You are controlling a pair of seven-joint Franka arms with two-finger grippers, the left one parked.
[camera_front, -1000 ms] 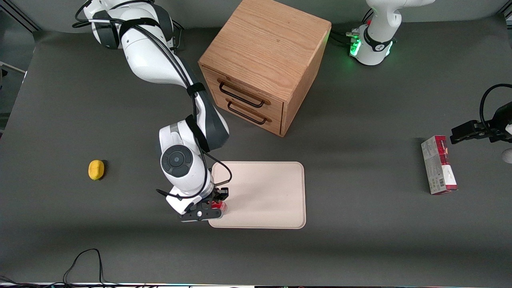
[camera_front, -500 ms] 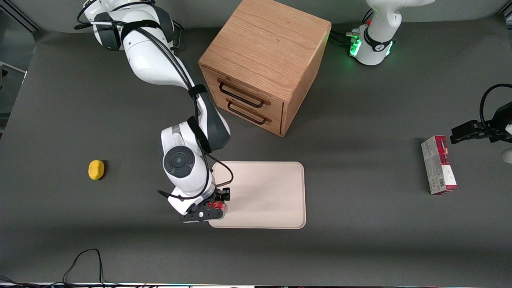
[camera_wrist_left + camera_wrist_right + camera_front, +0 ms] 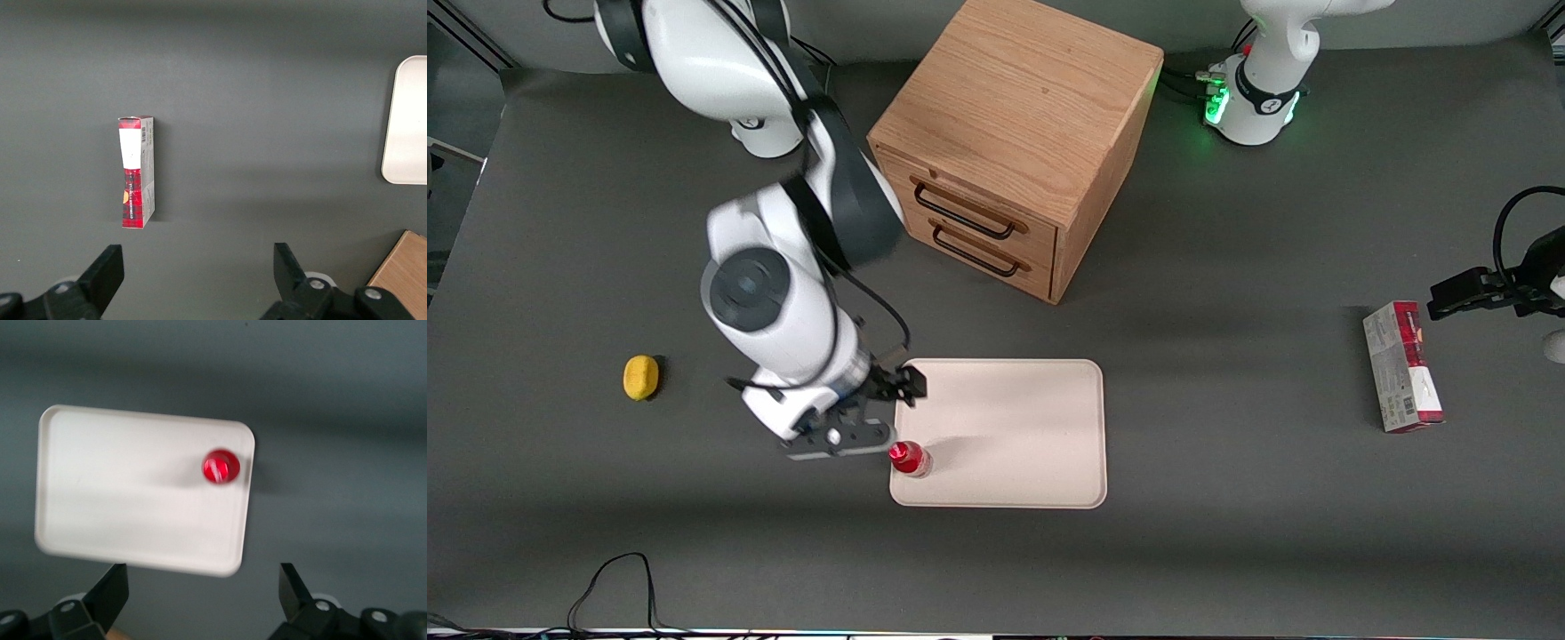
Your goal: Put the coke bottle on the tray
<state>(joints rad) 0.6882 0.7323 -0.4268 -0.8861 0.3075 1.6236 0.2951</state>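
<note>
Since a second ago the gripper point(image 3: 876, 411) has let go of the coke bottle point(image 3: 910, 459) and risen above the tray point(image 3: 1014, 427), toward the working arm's end; its fingers point(image 3: 110, 593) are spread wide, holding nothing. One small red bottle stands upright on the tray, in the corner nearest the front camera, only its red cap clearly visible. One tray, cream-white.

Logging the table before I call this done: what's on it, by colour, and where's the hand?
Red: 2, coke bottle standing on tray, carton
Cream: 1, tray
Yellow: 1, lemon
Wood: 1, drawer cabinet
Total: 5
Hand open, raised beside the bottle.
</note>
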